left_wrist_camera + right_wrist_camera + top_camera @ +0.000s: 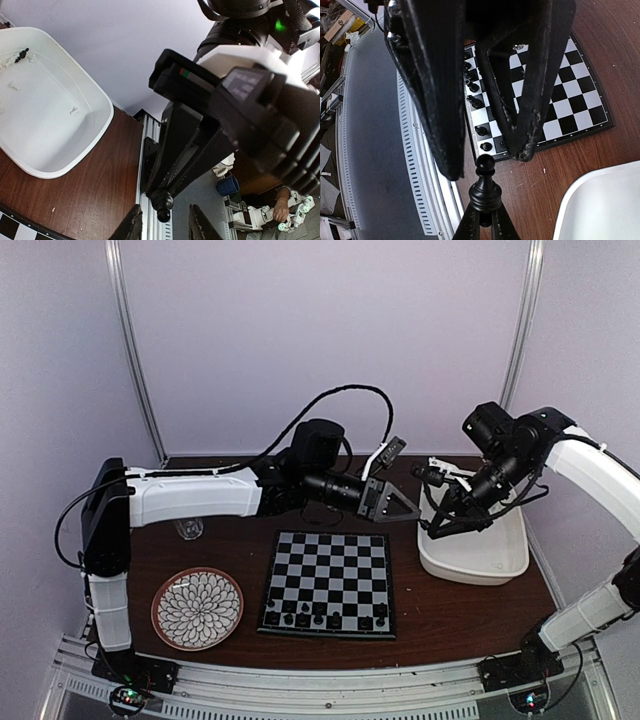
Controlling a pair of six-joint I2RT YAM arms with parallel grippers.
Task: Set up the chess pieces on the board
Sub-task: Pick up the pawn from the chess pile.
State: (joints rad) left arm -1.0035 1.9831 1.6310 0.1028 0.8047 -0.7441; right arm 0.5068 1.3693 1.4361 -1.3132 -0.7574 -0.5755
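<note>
- The tabletop [450, 612] carries the board [330, 575] near its 6 o'clock edge, with the white tub [492, 574] at the board's 2 o'clock.
- The left gripper [162, 229] hangs by the tub's 9 o'clock rim, jaws released and empty.
- The right gripper [485, 216] has its jaws clenched on a black piece [485, 186], pinched at the base.
- Of the chess pieces, black ones [322, 618] line the board's 6 o'clock row and white pieces [75, 110] lie in the tub. They are probably light, slick and tippy, so hold them low on the stem.

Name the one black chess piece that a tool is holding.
The black piece pinched in the right tool, off the board. The other black pieces in that view stand free in a row on the board's edge squares.
</note>
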